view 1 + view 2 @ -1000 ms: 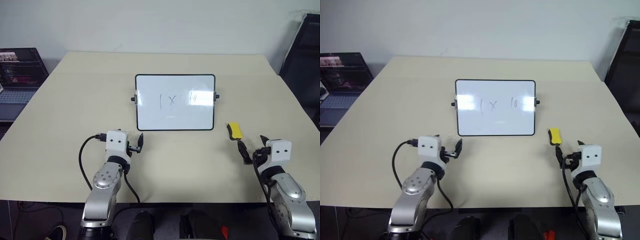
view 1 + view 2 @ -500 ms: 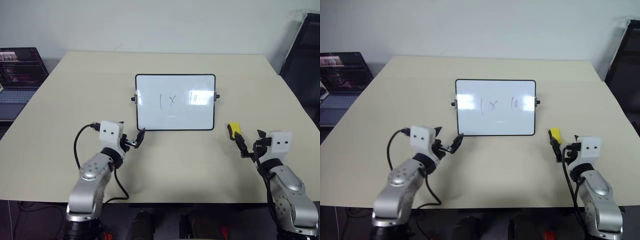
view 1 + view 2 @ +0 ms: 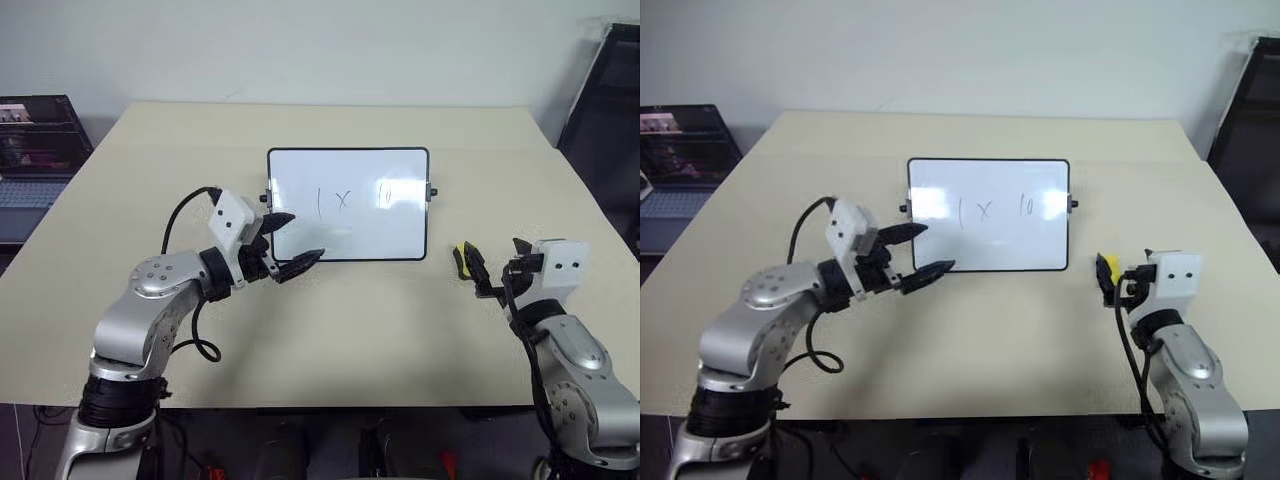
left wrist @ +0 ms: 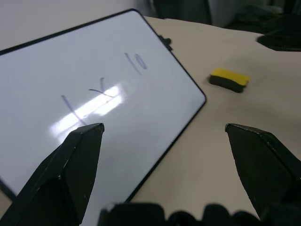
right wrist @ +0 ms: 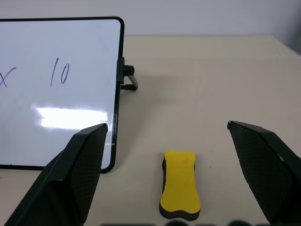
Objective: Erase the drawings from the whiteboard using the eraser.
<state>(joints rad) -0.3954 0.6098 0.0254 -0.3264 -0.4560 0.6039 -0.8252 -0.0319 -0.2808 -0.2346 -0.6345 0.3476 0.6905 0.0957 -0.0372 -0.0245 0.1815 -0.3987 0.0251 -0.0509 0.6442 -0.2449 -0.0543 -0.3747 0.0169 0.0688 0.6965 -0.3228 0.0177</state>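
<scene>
Your right gripper [image 3: 497,275] partly covers the eraser [image 3: 461,260] from the head camera, so only its yellow top and dark side show there. A laptop [image 3: 35,150] is cut off at the far left edge, and a dark chair [image 3: 605,110] at the far right. The marks [image 3: 345,198] on the board [image 3: 347,204] are thin and faint: a vertical stroke, an "x" and what reads as "10".

The board stands propped up in the middle of the beige table [image 3: 330,320], its long side running left to right. The eraser lies on the table just off the board's lower right corner, apart from it, its long axis pointing away from you.

Your left gripper [image 3: 290,243] hangs with fingers spread in front of the board's lower left corner, holding nothing. Your right gripper, fingers wide apart and empty, points at the eraser from just behind it.
</scene>
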